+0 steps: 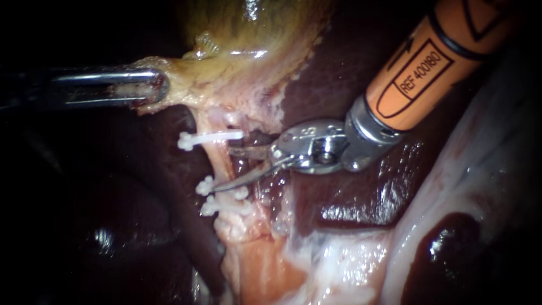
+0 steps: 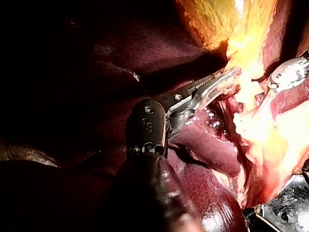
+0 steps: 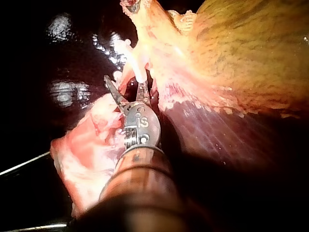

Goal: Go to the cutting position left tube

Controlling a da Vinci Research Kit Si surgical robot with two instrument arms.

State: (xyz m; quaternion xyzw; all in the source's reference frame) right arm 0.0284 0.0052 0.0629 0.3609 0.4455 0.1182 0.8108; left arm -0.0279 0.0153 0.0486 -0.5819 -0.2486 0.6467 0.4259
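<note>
At the far left of the endoscope view, the left instrument (image 1: 155, 87) is seen coming in level. Its hand is closed on a fold of yellowish tissue at the lower end of the gallbladder (image 1: 254, 34), which is gripped from both sides by the two jaws. The same grip is shown in the left wrist view, where the left instrument (image 2: 217, 82) is clamped on the bright yellow edge of that tissue. Just right of and below this hold, the clipped tube (image 1: 217, 161) is seen running downward from the gallbladder over the dark liver (image 1: 339, 186). One white clip (image 1: 210, 137) is set across the tube's upper part. Two more white clips (image 1: 208, 186) (image 1: 210, 208) are set close together lower down. The right instrument (image 1: 224, 169), on an orange shaft, is brought in from the upper right. Its hand is a pair of thin curved blades standing apart, with the tube lying in the gap between the upper clip and the lower pair. The lower blade is seen crossing the tube just above the lower clips. Whether either blade touches the tube cannot be told. In the right wrist view, the right instrument (image 3: 126, 87) is likewise shown with its blades spread, with pale tissue between them.
</note>
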